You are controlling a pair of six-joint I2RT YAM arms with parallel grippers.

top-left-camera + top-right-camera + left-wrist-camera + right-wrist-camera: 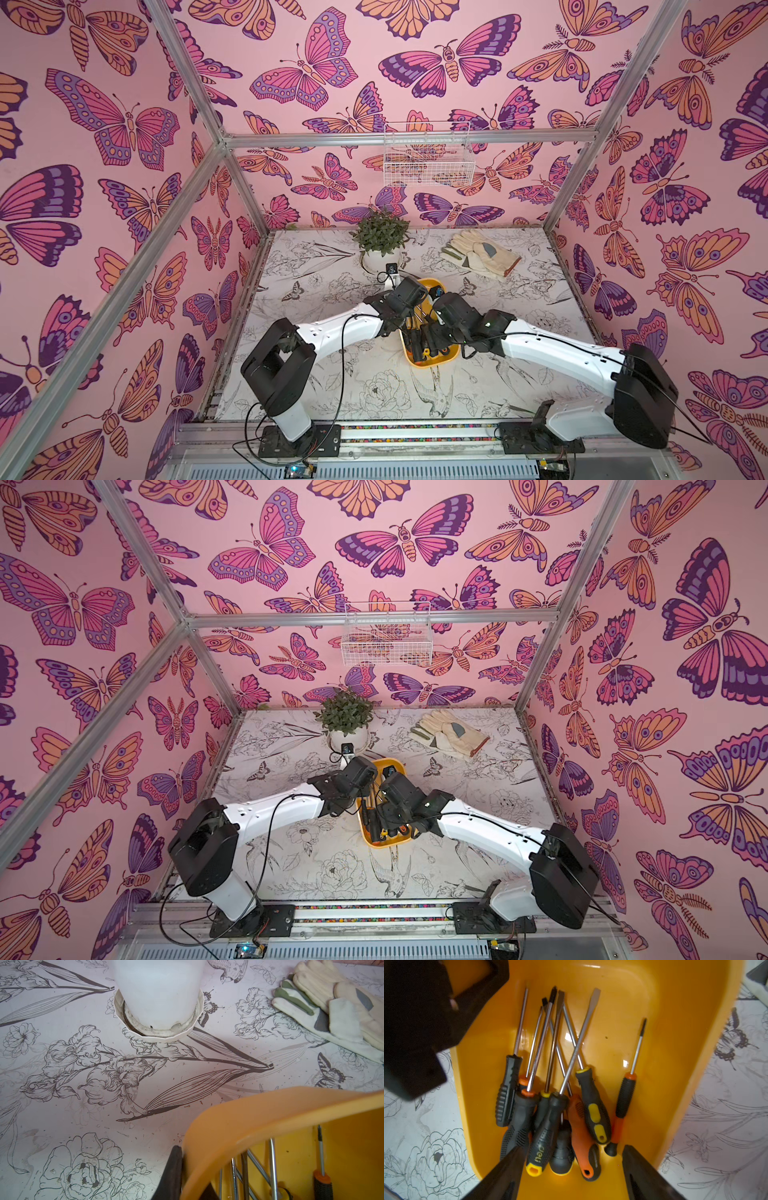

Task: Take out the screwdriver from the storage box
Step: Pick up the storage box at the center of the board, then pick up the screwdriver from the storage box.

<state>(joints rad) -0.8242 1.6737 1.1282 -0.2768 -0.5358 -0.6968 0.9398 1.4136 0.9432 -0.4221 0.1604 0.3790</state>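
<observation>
Storage box (pixel 249 1113) in left jaws; right jaws parted

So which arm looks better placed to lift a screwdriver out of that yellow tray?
Right. The right gripper hangs open over the screwdriver handles inside the storage box, one finger either side of the pile. The left gripper is shut on the box's rim, seemingly steadying it.

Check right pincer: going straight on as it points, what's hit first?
Probably the screwdriver handles piled in the storage box, between the right pincer's open jaws; the yellow-capped black handle looks nearest, but depth is unclear.
</observation>
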